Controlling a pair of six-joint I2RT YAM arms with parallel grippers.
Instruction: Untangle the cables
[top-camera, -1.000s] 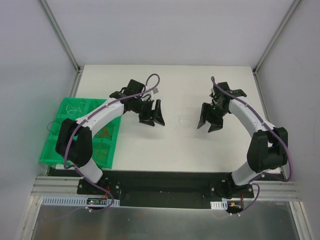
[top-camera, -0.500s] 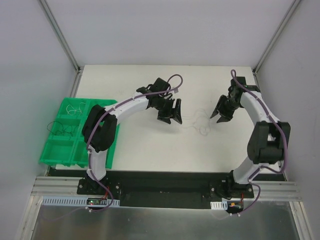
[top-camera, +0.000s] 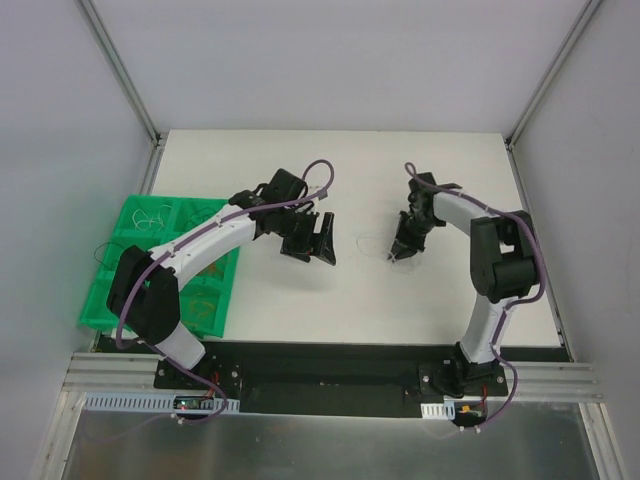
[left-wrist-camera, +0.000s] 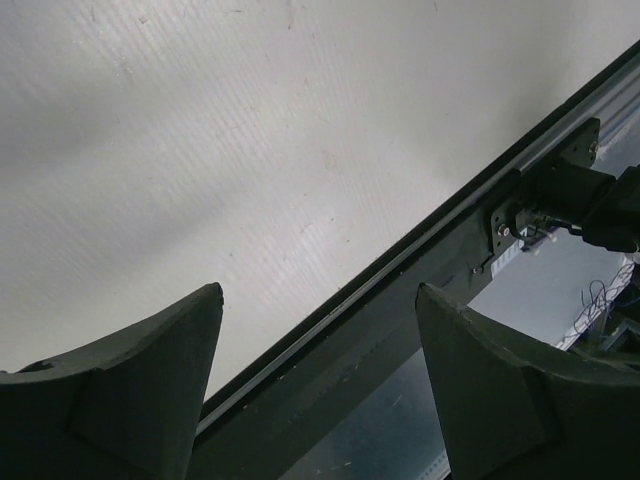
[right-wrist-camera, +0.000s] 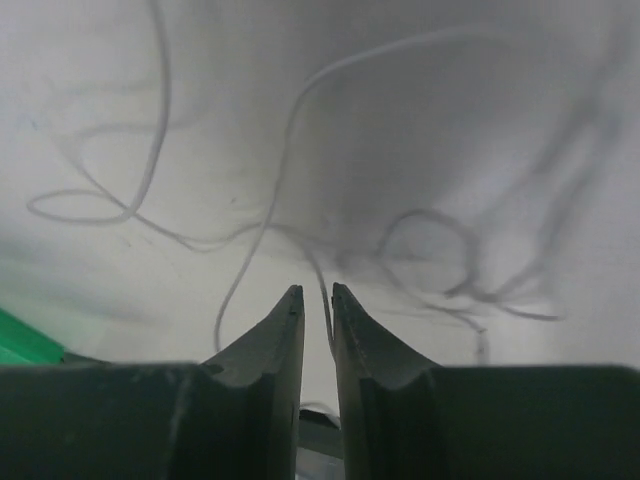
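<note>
The cables (top-camera: 372, 242) lie on the table (top-camera: 300, 300) by the right gripper (right-wrist-camera: 317, 290). Its jaws sit nearly shut around 1 white strand, likely to pull it free, but a real pinch cannot be told. The left gripper (left-wrist-camera: 320, 292) hangs open and empty.

No legible text, labels or numbers.

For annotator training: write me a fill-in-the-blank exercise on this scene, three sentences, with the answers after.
The left gripper holds its jaws ____, with nothing between them.
Into the narrow gap between the right gripper's fingers runs a thin curly wire, coloured ____.
The compartmented plastic tray is coloured ____.
Missing words: open; white; green.
</note>
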